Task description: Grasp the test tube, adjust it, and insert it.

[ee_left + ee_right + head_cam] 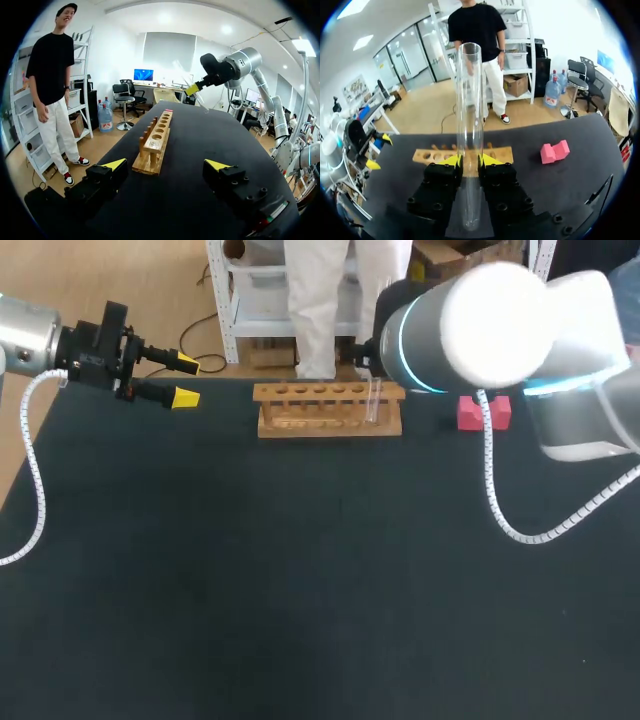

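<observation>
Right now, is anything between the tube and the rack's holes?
Nothing visible. The right gripper is shut on the tube near the rack, whose holes look empty. The pink block lies off to one side, and the left gripper is well clear.

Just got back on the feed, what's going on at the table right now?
The right arm's fingers are shut on the clear test tube, holding it by one end of the wooden rack. It is not yet in a hole. The left arm's fingers are open and empty, off past the rack's other end. A pink block sits nearby.
</observation>
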`<state>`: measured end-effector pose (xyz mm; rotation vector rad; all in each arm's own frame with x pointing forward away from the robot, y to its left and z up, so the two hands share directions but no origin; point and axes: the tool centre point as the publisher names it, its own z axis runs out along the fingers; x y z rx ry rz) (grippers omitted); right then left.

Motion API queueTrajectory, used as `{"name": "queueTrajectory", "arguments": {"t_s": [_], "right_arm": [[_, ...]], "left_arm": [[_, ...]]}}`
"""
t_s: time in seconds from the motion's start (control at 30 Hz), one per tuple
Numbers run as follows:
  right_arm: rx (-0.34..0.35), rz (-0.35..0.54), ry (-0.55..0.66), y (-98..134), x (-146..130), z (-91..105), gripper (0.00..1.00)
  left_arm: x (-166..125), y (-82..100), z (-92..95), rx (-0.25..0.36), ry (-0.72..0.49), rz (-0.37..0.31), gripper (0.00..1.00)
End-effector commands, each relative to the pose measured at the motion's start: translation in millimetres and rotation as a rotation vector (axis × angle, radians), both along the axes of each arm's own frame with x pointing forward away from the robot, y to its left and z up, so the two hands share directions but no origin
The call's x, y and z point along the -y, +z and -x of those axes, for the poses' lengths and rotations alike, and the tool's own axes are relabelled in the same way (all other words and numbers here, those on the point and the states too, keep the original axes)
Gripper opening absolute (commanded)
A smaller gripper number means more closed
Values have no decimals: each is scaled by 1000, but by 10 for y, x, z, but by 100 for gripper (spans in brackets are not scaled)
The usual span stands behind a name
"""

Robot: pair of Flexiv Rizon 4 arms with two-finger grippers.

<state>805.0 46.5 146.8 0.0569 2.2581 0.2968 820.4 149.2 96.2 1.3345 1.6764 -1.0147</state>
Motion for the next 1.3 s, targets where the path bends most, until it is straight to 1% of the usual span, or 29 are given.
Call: {"name": "queueTrajectory", "arguments": {"t_s": [0.03, 0.2, 0.43, 0.67, 0.73, 0.8, 1.17, 1.3], "right_arm": [[309, -44, -89, 9, -30, -35, 0], [373, -69, -132, 45, -71, -114, 0], [478, -66, -184, 62, -92, -246, 0], [574, -43, -192, 114, -74, -382, 0], [616, -20, -190, 122, -58, -415, 0], [642, -13, -185, 122, -46, -454, 0], [716, 29, -131, 133, -34, -632, 0], [725, 44, -114, 144, -34, -673, 0]], "left_arm": [[-4, -10, -1, 3, -1, 2, 100], [-4, -10, -1, 3, -1, 2, 100], [-4, -10, -1, 3, -1, 2, 100], [-4, -10, -1, 3, -1, 2, 100], [-4, -10, -1, 3, -1, 2, 100], [-4, -10, -1, 3, -1, 2, 100], [-4, -10, -1, 3, -1, 2, 100], [-4, -10, -1, 3, -1, 2, 100]]}}
